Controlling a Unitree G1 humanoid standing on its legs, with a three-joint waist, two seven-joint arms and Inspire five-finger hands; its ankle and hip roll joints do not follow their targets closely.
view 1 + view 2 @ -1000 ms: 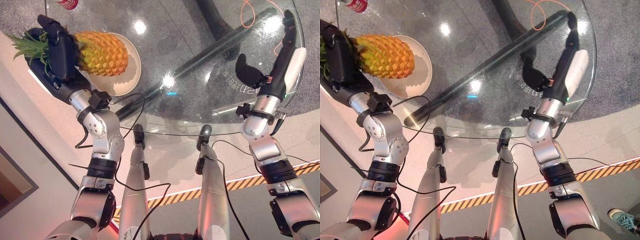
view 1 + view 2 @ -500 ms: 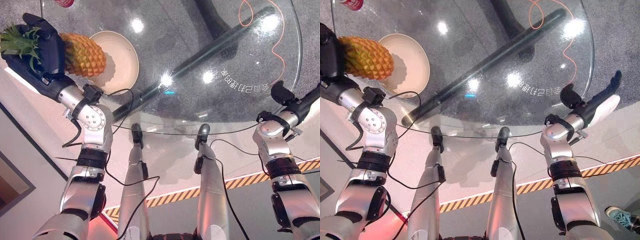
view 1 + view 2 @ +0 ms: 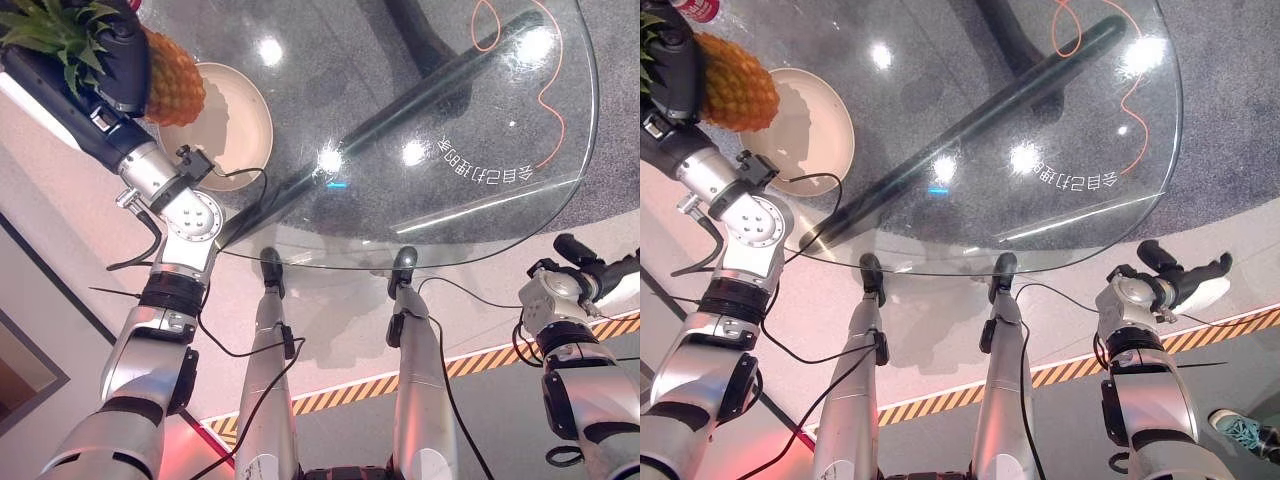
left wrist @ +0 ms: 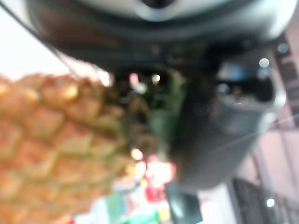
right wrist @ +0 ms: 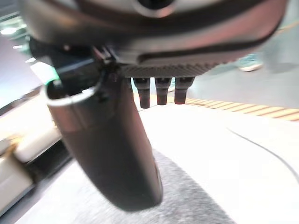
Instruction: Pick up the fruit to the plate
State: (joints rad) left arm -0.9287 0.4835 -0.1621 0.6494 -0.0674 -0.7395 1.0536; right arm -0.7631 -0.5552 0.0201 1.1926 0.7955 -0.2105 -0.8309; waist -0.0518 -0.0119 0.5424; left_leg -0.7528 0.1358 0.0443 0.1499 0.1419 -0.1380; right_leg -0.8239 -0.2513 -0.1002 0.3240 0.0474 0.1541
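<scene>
Left hand (image 3: pixel 120 55) is wrapped round the pineapple (image 3: pixel 170 75) near its crown, holding it over the plate's (image 3: pixel 235 130) left rim, body leading for set-down. Right hand (image 3: pixel 1185 278) off the glass surface (image 3: pixel 450 110), fingers straight.

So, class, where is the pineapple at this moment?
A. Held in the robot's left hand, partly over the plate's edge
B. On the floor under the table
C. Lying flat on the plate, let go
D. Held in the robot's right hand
A: the left robot hand is curled round the pineapple near its leafy crown, its body overlapping the rim of the plate.
</scene>
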